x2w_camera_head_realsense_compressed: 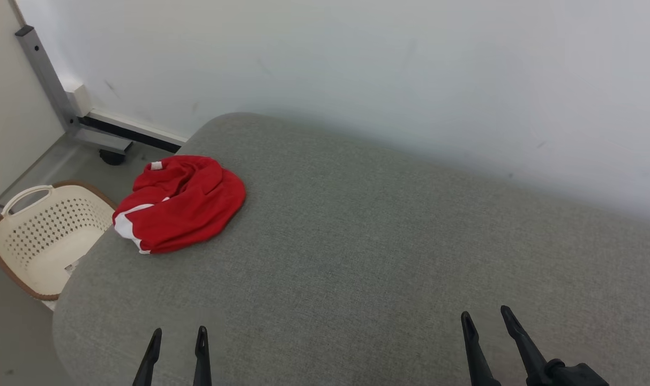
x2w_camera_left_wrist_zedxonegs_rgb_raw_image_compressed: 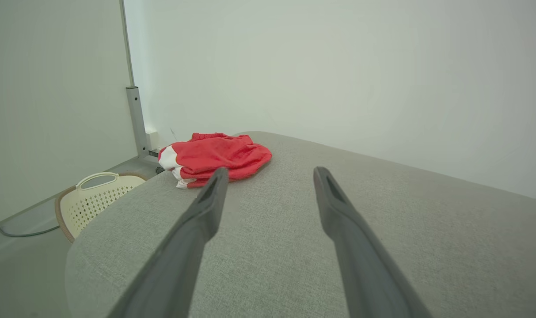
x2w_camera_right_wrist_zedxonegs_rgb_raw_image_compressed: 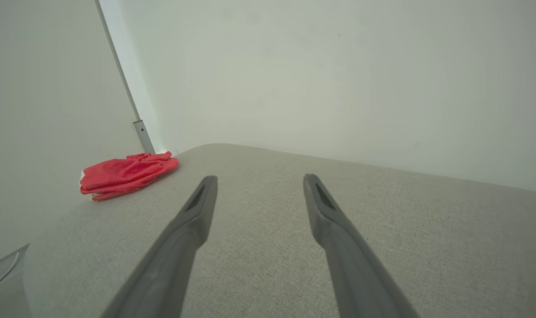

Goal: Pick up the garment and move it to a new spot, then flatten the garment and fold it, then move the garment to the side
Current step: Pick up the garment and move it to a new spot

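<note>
Nearest, the left gripper and right gripper hover over the grey bench, fingers wide and empty. Farther off, the red garment lies bunched by the bench's left edge, straight ahead of the left gripper, which looks the nearer.

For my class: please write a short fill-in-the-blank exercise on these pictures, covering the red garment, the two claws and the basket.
The crumpled red garment with white trim lies on the robot's ____ side of the grey padded fabric surface.
The left claw and the right claw are both ____, holding nothing.
The cream perforated plastic basket stands on the ____ beside that surface.
Missing words: left, open, floor.
</note>
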You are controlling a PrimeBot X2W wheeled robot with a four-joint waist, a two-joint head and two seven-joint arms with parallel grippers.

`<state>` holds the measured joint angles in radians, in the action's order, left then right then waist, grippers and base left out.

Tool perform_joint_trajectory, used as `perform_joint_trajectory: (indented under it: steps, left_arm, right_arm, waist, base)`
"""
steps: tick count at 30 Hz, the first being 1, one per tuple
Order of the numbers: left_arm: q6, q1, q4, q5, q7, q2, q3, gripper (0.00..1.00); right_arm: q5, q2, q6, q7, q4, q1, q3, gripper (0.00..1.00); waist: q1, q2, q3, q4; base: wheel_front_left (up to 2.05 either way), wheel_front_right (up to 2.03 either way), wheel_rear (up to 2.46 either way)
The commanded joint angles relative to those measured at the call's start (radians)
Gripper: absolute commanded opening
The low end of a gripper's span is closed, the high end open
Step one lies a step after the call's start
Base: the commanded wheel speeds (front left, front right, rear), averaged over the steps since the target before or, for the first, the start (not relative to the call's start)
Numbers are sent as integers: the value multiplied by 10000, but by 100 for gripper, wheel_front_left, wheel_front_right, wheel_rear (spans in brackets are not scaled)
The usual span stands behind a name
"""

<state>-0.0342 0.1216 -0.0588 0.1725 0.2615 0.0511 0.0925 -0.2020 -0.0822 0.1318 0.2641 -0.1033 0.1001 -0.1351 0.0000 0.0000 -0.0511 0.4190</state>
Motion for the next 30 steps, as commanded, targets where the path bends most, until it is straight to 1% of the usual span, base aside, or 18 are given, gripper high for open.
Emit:
perform_joint_trajectory:
  steps: [1,7,21,24,26,28,30]
  left_arm:
    - [4,-29,42,-47,36,-14,-67,100]
    - [-88,-22,45,-50,36,-14,-136,100]
    - [-45,-162,83,86,37,-14,-157,100]
    - [-53,-387,15,299,37,-14,-199,100]
    - [-155,-621,-170,411,37,-15,-196,100]
    - [-212,-1118,-356,457,37,-15,-233,100]
    - [-333,-2004,-921,593,29,-19,-231,100]
  right_arm:
    - [-93,-3,-26,8,-14,-72,-31,100]
    - [-133,27,-26,8,-25,-33,-55,100]
    - [-170,-84,-26,8,-14,-25,-48,100]
    - [-118,-172,-26,8,-22,-18,-33,100]
    - [-61,-265,-26,8,-19,-76,-69,100]
    - [32,-463,-26,8,-59,-248,-185,100]
    - [93,-766,-26,8,-100,-474,-257,100]
  waist:
    - [0,0,-24,271]
    - [0,0,-28,476]
    - [0,0,148,675]
    - [0,0,326,706]
    - [0,0,563,693]
    - [0,0,898,637]
    - [0,0,1378,558]
  base:
    - [0,0,0]
    - [0,0,0]
    - [0,0,0]
    - [0,0,0]
    - [0,0,0]
    - [0,0,0]
    - [0,0,0]
